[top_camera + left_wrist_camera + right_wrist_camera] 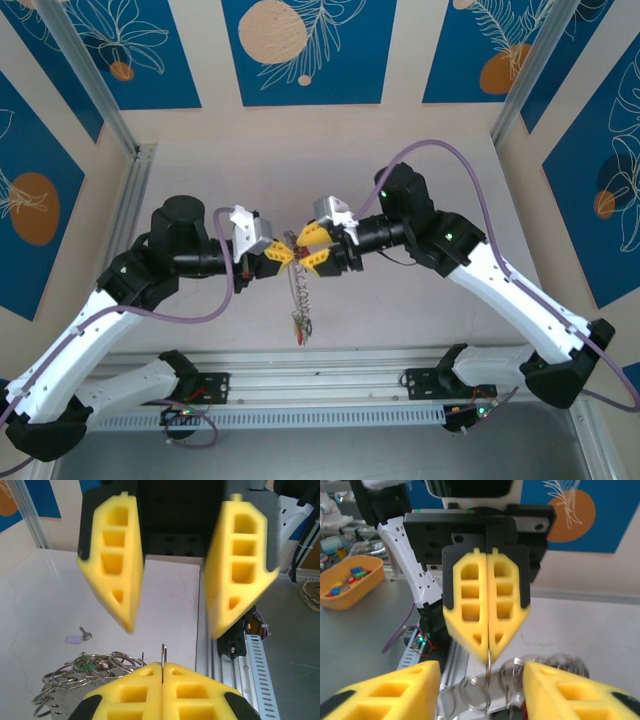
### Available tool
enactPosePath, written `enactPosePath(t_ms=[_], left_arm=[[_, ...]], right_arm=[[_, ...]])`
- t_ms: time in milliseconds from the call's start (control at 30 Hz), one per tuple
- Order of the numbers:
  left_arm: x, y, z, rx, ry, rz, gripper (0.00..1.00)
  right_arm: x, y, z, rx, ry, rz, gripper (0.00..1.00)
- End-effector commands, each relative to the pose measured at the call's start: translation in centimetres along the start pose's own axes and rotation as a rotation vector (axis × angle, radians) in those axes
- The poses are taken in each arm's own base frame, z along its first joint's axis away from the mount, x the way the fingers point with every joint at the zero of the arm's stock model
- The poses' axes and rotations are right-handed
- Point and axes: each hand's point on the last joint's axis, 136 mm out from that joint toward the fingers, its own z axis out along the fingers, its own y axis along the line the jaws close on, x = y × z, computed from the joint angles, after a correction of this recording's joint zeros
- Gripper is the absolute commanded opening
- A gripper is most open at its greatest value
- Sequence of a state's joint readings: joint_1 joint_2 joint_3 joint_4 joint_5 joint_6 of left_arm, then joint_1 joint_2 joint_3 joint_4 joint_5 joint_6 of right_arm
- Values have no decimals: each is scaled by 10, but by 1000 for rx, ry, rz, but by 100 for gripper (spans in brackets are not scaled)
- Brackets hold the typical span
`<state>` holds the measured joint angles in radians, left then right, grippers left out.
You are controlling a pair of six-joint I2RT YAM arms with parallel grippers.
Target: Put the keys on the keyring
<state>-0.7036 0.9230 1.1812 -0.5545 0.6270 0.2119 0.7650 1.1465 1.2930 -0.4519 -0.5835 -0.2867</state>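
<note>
I saw the left fingers (142, 692) pressed together, pinching the thin grey metal keyring loop (163, 654), whose wire stood upright from their tips. The right fingers (117, 580) were spread just opposite, their gap in line with that wire.

White table (60, 590) w/ one lilac key (75, 638) lying flat, ring heap (85, 672) nearby.

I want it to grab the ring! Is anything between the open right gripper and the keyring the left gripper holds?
Nothing visible is in the way. The right gripper hangs open, facing the left gripper, which is shut on the thin wire of the keyring. Just empty air lies between them.
</note>
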Motion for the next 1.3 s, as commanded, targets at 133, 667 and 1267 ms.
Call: enactPosePath(t_ms=[133,667,1267], left_arm=[[-20,-4,-3,12,-90,55,0],[-11,6,1,-41,-111,0,0],[-8,10,0,-45,-130,-52,0]], right_arm=[[29,-17,-43,206,-58,185,72],[279,-222,-123,811,345,994,62],[368,-239,-109,708,590,1176,51]])
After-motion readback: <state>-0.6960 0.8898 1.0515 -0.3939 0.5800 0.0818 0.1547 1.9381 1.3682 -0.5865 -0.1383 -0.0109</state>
